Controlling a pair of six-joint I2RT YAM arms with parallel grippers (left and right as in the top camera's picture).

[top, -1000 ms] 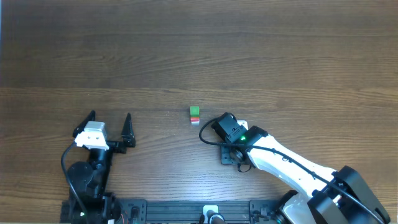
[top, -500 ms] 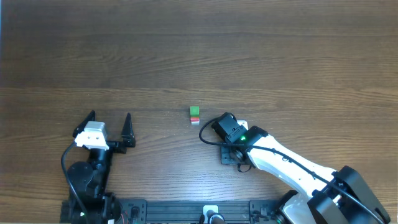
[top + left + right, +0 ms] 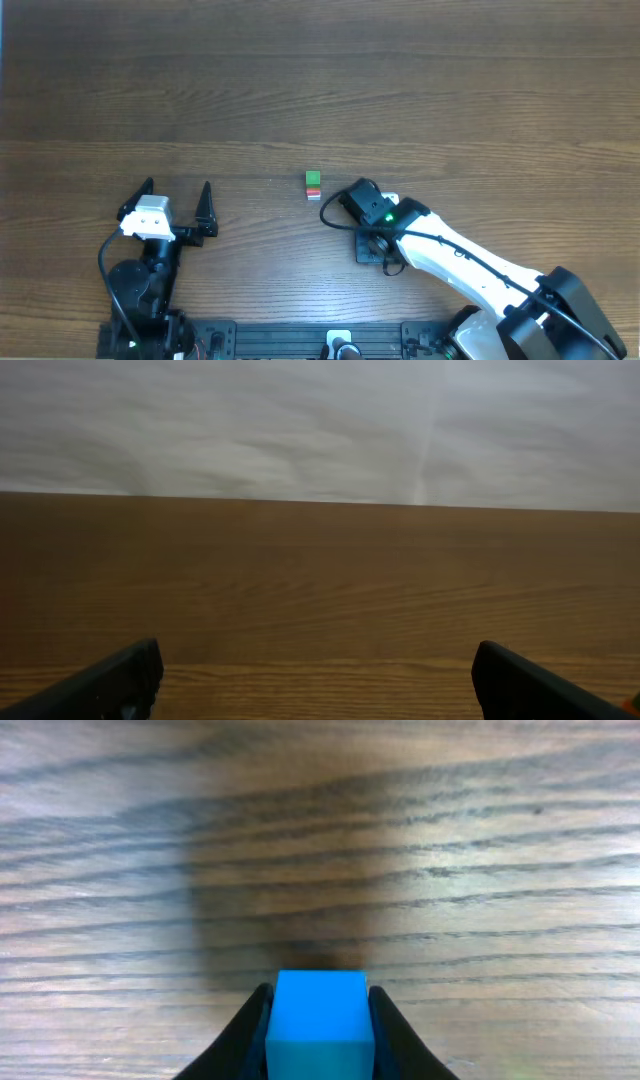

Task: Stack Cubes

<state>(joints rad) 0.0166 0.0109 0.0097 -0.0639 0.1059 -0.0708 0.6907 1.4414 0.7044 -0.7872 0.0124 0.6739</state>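
A small stack stands mid-table in the top view: a green cube point(image 3: 313, 178) sits on a red cube point(image 3: 313, 189). Just right of the stack and slightly nearer the arm bases is my right gripper point(image 3: 378, 249). In the right wrist view, my right gripper point(image 3: 320, 1042) is shut on a blue cube point(image 3: 320, 1018), with its dark fingers point(image 3: 248, 1032) pressed to both sides, over bare wood and its own shadow. My left gripper point(image 3: 178, 193) stands open at the left, far from the cubes. The left wrist view shows the left gripper point(image 3: 325, 695) with only bare table between its spread fingers.
The brown wooden table point(image 3: 320, 90) stretches wide and bare toward the far edge. A black rail point(image 3: 320, 340) with the arm bases runs along the near edge. A pale wall point(image 3: 320, 420) rises behind the table's far edge.
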